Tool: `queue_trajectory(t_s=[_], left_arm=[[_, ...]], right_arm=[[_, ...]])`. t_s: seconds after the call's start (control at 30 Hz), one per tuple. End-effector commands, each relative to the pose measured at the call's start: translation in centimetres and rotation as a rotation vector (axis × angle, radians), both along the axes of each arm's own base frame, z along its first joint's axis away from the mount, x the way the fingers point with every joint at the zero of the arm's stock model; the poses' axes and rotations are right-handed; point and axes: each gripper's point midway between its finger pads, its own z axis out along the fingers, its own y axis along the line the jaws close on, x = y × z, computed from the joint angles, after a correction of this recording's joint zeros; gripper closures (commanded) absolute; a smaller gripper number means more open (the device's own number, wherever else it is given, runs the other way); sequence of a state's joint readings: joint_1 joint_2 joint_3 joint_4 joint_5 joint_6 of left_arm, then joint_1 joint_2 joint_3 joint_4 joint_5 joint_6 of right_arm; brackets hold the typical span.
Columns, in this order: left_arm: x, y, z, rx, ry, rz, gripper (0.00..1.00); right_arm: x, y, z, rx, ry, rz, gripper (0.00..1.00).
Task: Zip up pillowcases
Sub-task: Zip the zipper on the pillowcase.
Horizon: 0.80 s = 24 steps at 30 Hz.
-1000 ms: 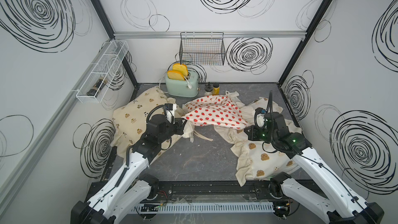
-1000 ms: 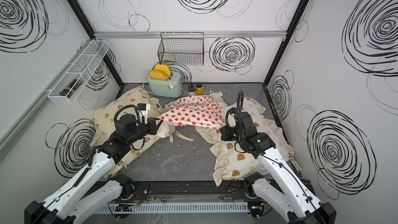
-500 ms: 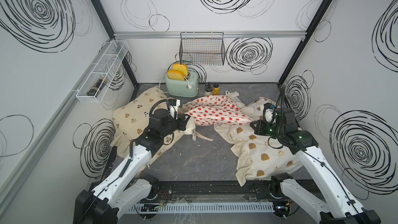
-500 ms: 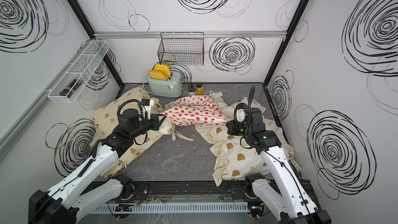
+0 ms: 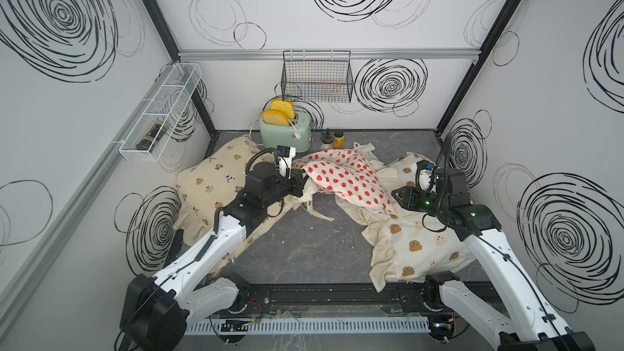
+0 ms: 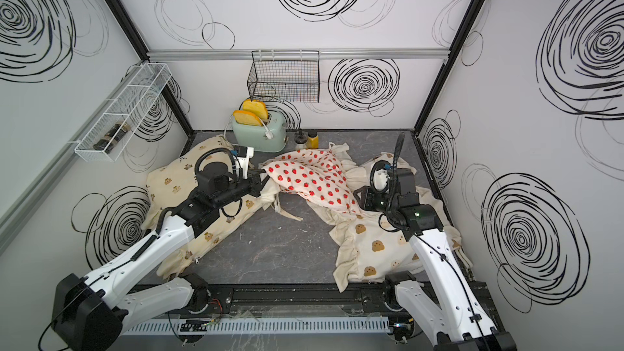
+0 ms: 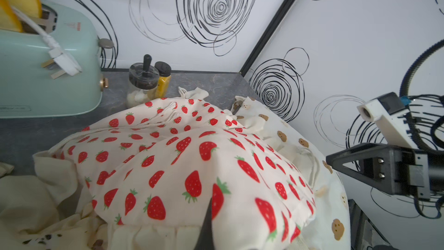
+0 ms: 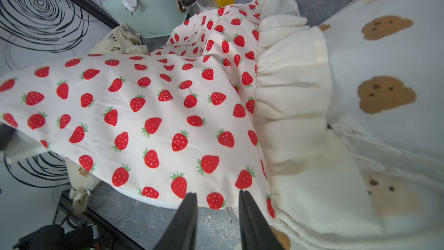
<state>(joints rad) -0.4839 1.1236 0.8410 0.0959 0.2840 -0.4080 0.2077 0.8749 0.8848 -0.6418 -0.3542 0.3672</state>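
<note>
In both top views, a mint toaster (image 5: 287, 131) stands at the back of a grey desk (image 5: 304, 248), two small jars (image 5: 332, 139) just beside it. Three pillowcases lie in front of the toaster. The strawberry pillowcase (image 5: 344, 180) is nearest, slightly toward the robot's right. The bear-and-panda pillowcase (image 5: 212, 177) is to the toaster's left. The bear-face pillowcase (image 5: 415, 248) is farthest from the toaster, on the right, and the strawberry one overlaps its edge. The left gripper (image 5: 300, 184) meets the strawberry pillowcase's corner nearest the toaster's front. The right gripper (image 5: 395, 195) hovers at that case's opposite end.

In the left wrist view, the left gripper's dark fingers are pressed together, pinching the strawberry pillowcase's edge. The toaster and jars sit beyond the cloth.

In the right wrist view, the right gripper's two black fingers (image 8: 185, 220) are spread, with nothing between them. A small metal zipper pull (image 8: 229, 211) hangs at the strawberry pillowcase's near edge, between the fingers. The toaster is at the far side.
</note>
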Motion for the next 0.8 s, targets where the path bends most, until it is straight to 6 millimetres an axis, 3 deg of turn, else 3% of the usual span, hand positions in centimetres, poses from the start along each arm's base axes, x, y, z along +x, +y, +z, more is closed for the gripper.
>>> queue_trajectory(t_s=[0.0, 0.17, 0.23, 0.43, 0.5, 0.67, 0.77], left_arm=[[0.9, -1.5, 4.8, -0.036, -0.160, -0.015, 1.00], [1.5, -2.7, 6.9, -0.047, -0.200, -0.036, 1.00], [1.6, -3.1, 7.5, -0.038, -0.209, -0.043, 1.00], [1.5, -3.2, 7.3, -0.030, -0.198, -0.044, 1.00], [1.4, -3.1, 7.2, -0.026, -0.195, -0.043, 1.00], [1.4, -3.1, 7.0, -0.024, -0.187, -0.044, 1.00], [1.2, -3.2, 6.6, -0.024, -0.171, -0.055, 1.00]], right_arm=[[-0.1, 0.1, 2.4, 0.004, -0.075, 0.023, 0.55], [0.4, 2.3, 4.2, -0.011, -0.159, 0.085, 0.35], [0.5, 4.7, 4.7, -0.023, -0.196, 0.141, 0.24], [0.7, 10.6, 4.6, -0.096, -0.286, 0.255, 0.06], [1.3, 10.9, 3.1, -0.171, -0.274, 0.234, 0.00], [3.1, 10.7, 0.0, -0.248, -0.235, 0.184, 0.03], [4.6, 9.9, -0.8, -0.277, -0.221, 0.126, 0.02]])
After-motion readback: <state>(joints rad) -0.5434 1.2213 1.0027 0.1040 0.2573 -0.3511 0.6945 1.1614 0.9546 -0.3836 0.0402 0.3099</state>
